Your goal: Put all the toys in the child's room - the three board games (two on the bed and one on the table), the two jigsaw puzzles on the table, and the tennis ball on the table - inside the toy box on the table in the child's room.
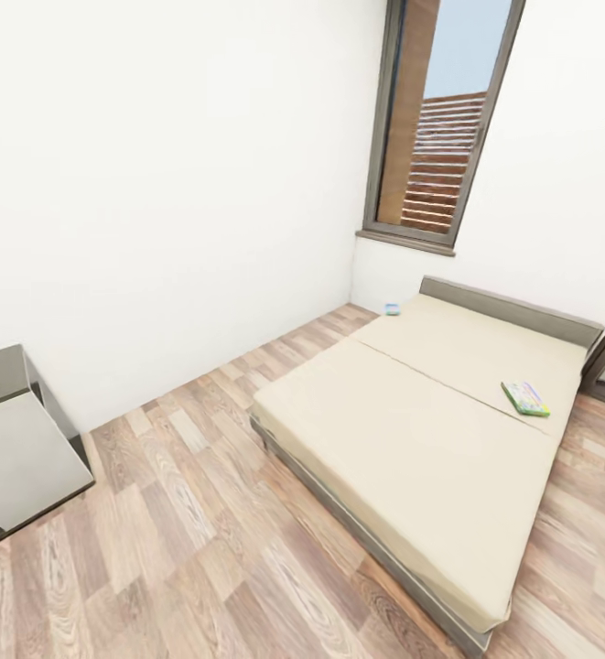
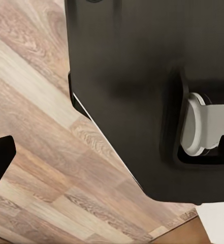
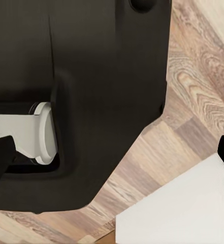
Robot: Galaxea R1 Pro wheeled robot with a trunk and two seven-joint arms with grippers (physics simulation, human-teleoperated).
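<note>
The low wide bed with cream mattresses (image 1: pixel 430 439) occupies the 4 o'clock area. The angular grey surface (image 1: pixel 14 448) sits at 9 o'clock. A white-green-yellow board game box (image 1: pixel 525 398) lies flat on the bed at 3 o'clock; a small blue box (image 1: pixel 392 309) rests at its far corner. Both claws are open and empty.

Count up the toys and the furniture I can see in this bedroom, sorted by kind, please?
Board games on the bed: 2, a white-green-yellow board game and a small blue board game
Beds: 1, the bed
Tables: 1, the table
Total: 4
A tiny coloured item at the table's edge is too cut off to identify.
</note>
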